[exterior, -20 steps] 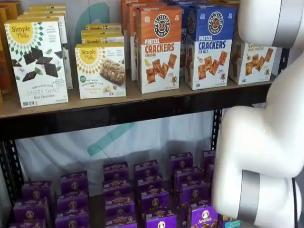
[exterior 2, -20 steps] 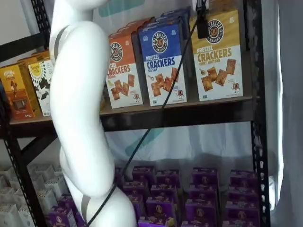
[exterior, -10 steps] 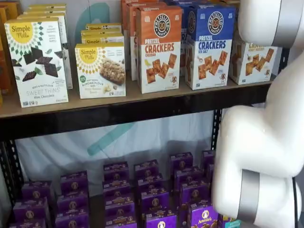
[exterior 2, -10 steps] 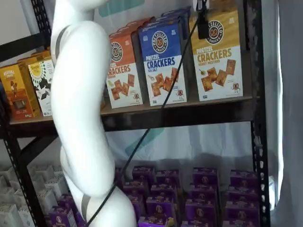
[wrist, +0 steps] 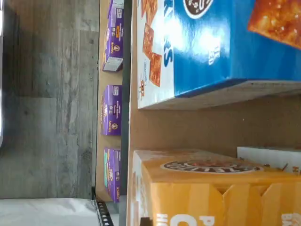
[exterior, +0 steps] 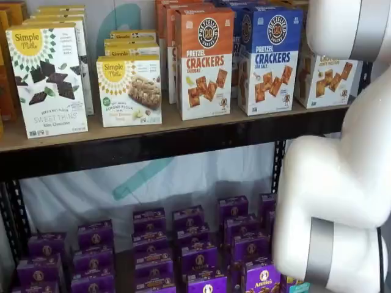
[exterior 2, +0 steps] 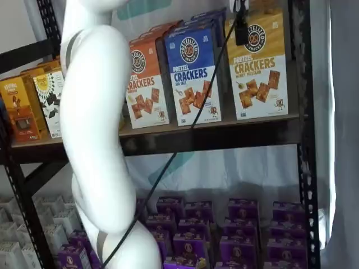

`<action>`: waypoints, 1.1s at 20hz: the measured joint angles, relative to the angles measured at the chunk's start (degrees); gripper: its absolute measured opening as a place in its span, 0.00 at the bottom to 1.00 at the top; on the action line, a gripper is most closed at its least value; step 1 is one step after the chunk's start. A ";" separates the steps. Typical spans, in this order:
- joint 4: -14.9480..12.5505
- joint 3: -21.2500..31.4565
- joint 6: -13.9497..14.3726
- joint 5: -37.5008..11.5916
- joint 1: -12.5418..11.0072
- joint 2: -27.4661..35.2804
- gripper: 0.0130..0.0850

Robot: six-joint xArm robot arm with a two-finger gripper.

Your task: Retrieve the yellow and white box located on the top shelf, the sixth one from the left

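Observation:
The yellow and white box [exterior 2: 257, 67] stands at the right end of the top shelf [exterior 2: 224, 134], beside the blue Pretzel Crackers box [exterior 2: 193, 73]. In a shelf view [exterior: 327, 76] the white arm hides its upper part. In the wrist view its yellow top [wrist: 211, 188] shows very close, with the blue box [wrist: 221, 47] beside it on the brown board. My gripper [exterior 2: 240, 25] hangs from the view's top edge at the yellow box's upper front. Only one black finger and the cable show, so I cannot tell whether it is open or shut.
An orange Pretzel Crackers box [exterior: 204, 61] and white Simple Mills boxes [exterior: 47, 79] stand further left on the top shelf. Small purple boxes [exterior: 195, 250] fill the lower level. A black upright [exterior 2: 303, 140] stands right of the yellow box. The white arm [exterior: 342, 183] covers the right side.
The yellow and white box has hardly moved in both shelf views. The black finger has hardly moved either. The other boxes have not moved.

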 joint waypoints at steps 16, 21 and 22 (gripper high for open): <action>1.17 1.99 -1.72 3.11 -2.67 -4.42 0.67; 0.84 6.09 -3.15 4.27 -4.12 -9.11 0.67; 0.79 6.54 -3.29 4.52 -4.28 -9.66 0.67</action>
